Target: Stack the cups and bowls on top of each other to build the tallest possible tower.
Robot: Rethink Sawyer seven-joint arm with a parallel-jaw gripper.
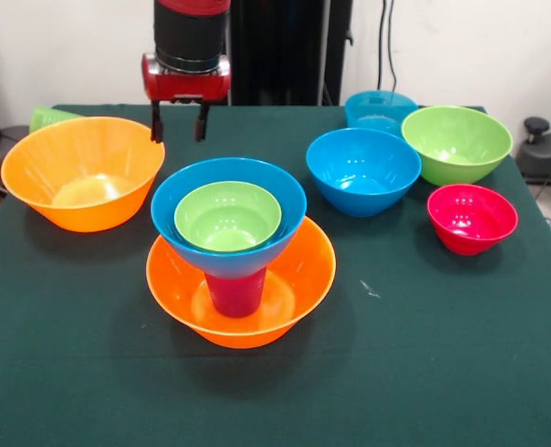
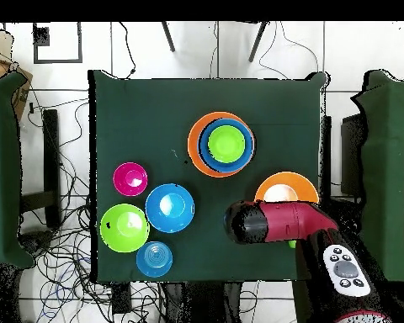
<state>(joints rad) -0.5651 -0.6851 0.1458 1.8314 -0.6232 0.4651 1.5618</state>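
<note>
Tower (image 1: 238, 270) stands mid-table, open tool (image 1: 177, 126) behind.

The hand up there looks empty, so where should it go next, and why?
Probably sideways and down to the loose orange bowl. The hand hangs open and empty just beside it, and the tower already holds an orange bowl, a red cup, a blue bowl and a green bowl.

Eight bowls (image 1: 363, 170) and two cups (image 1: 235, 291) on the table (image 1: 443, 354).
</note>
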